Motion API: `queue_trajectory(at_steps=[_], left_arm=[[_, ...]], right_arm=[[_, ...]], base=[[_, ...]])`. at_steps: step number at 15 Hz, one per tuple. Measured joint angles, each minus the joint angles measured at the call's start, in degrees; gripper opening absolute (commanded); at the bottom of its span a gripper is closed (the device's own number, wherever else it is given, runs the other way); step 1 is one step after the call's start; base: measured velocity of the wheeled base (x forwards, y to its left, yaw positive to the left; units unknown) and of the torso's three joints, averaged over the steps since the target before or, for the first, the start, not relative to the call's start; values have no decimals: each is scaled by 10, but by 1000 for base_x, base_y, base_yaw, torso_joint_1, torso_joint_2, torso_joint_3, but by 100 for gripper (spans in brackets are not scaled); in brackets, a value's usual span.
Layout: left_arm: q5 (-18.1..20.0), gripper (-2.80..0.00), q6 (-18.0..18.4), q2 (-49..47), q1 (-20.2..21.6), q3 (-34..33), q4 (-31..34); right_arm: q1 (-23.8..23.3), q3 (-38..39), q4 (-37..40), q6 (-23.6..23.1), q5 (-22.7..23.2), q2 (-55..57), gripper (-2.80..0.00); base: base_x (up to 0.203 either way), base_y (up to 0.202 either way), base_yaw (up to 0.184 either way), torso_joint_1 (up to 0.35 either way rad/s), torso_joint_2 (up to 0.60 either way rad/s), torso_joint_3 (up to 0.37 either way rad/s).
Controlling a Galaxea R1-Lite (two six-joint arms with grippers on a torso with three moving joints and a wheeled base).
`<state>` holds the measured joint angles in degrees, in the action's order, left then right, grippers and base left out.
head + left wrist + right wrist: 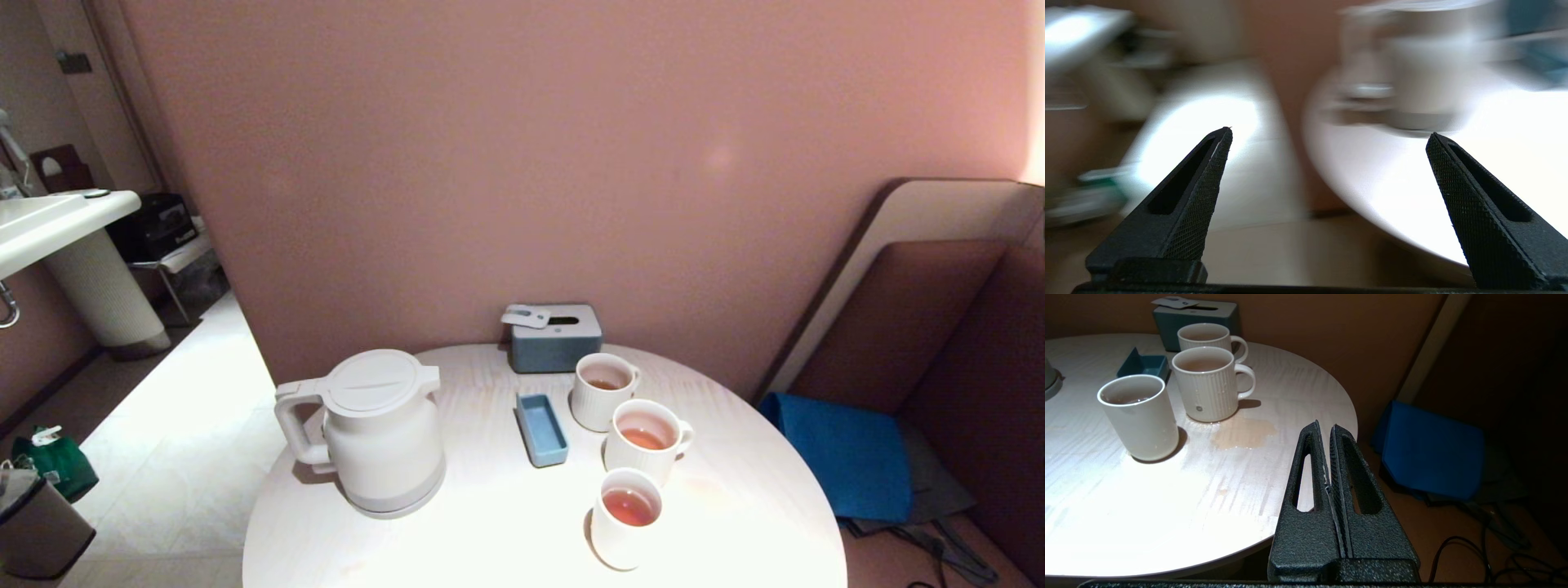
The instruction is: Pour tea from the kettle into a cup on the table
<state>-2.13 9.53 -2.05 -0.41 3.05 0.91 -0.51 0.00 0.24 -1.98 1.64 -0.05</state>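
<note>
White plastic, squat and broad: large electric kettle [378, 431] with flat round lid, loop handle and pale grey bottom band, upright on the left part of the round whitish wood-grain table [490, 523] in the head view. Loop handle [295, 430] turned toward the robot's left, off the table's edge side. Probably heavy if full, rigid, smooth-walled and likely slippery; best taken by the loop handle, not by the body. Right of it, a small blue rectangular tray [542, 429], then three white cups in a row: far ribbed mug [603, 391], middle ribbed mug [645, 441], near plain cup [626, 517], each with thin orange-red tea [629, 506] inside. Grey-blue tissue box [555, 336] at the far edge. Neither arm visible from the head.

Left wrist view, heavily smeared: left gripper [1329, 139] spread wide, nothing between its black textured fingers [1208, 179]. Kettle [1412, 73] ahead and beyond the fingertips, well apart, handle side seemingly toward the gripper; table edge [1372, 196] curving below. Judged as an approach toward the handle, grasp not yet made.

Right wrist view: right gripper [1327, 428] closed tight, finger against finger, holding nothing, hanging just off the table's right rim. Cups well apart from it; a pale brownish puddle [1243, 433] on the tabletop beside the middle mug, touching its foot. Blue cloth [1433, 453] on the seat beyond.
</note>
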Motion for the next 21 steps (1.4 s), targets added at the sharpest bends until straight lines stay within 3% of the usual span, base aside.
queue_trajectory(at_steps=[1, 2, 6, 21], left_arm=[[41, 0, -31, 5, 0, -6, 2], [58, 0, -55, 6, 0, -9, 2], [34, 0, -110, 15, 0, -13, 2], [20, 0, -138, 21, 0, -15, 2]], right_arm=[[0, 0, 0, 0, 0, 0, -280], [0, 0, 0, 0, 0, 0, -280], [0, 0, 0, 0, 0, 0, -280], [0, 0, 0, 0, 0, 0, -280]], base=[[0, 0, 0, 0, 0, 0], [0, 0, 0, 0, 0, 0], [0, 0, 0, 0, 0, 0], [0, 0, 0, 0, 0, 0]])
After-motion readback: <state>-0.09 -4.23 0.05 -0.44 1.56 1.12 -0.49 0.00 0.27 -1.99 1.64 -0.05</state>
